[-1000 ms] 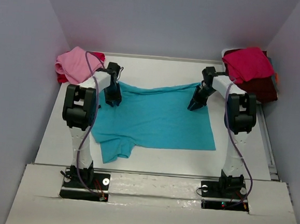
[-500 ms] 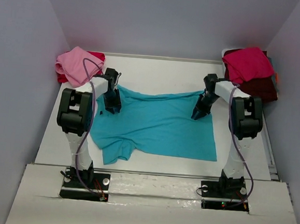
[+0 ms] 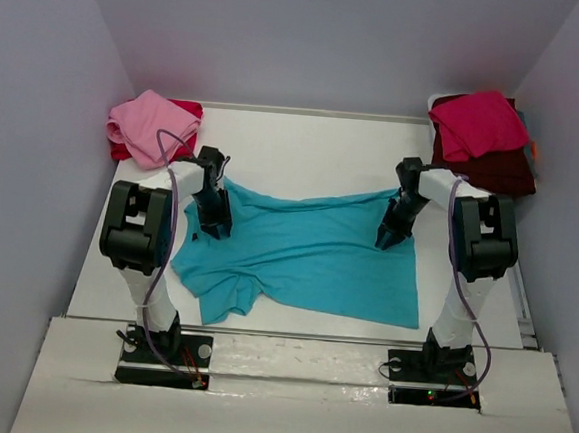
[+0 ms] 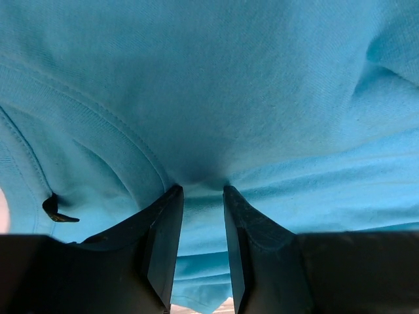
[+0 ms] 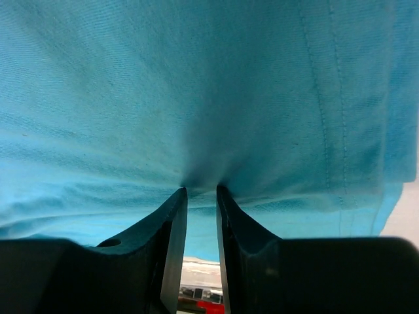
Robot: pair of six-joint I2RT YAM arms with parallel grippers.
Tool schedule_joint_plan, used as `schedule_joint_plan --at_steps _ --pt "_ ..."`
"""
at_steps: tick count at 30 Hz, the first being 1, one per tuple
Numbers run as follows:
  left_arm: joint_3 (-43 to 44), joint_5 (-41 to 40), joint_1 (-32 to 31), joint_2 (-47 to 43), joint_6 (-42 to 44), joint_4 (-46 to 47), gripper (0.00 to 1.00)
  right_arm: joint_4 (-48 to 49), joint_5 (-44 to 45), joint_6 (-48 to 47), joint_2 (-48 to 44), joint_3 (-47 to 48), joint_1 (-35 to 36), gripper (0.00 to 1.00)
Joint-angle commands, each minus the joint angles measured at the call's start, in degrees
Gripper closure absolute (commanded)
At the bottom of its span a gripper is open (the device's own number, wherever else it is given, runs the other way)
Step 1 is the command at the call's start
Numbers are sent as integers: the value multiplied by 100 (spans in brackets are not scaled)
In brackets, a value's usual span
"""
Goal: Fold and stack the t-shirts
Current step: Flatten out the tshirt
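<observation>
While left gripper point(image 3: 217, 228) and right gripper point(image 3: 386, 240) pinch the soft turquoise t-shirt point(image 3: 306, 263), we see it draped toward worktop's point(image 3: 305, 143) near edge.

Left arm point(image 3: 133, 229): base at near-left table edge, elbow raised high, forearm reaching forward and inward, wrist pitched down.
Left gripper point(image 3: 214, 229): pointing down, jaws drawn close with narrow gap, fold of turquoise t-shirt point(image 3: 307, 253) pinched between dark fingers point(image 4: 163, 242).
Right arm point(image 3: 483, 242): near mirror pose, base near-right, elbow high, forearm angled inward, wrist down.
Right gripper point(image 3: 385, 240): tips down, jaws nearly together, fingers point(image 5: 171, 235) clamped on bunched cloth.
Grippers well apart, roughly level across table.
</observation>
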Motion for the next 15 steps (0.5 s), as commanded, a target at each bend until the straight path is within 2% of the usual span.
schedule_joint_plan --at_steps 1,9,15 --pt "213 -251 -13 -47 78 -423 56 -103 157 -59 -253 48 -23 69" --pt "1944 -717 -13 436 61 -854 56 -252 157 -130 -42 1268 -23 69" --pt "2438 -664 -13 814 34 -871 56 -419 175 -95 370 2034 -23 68"
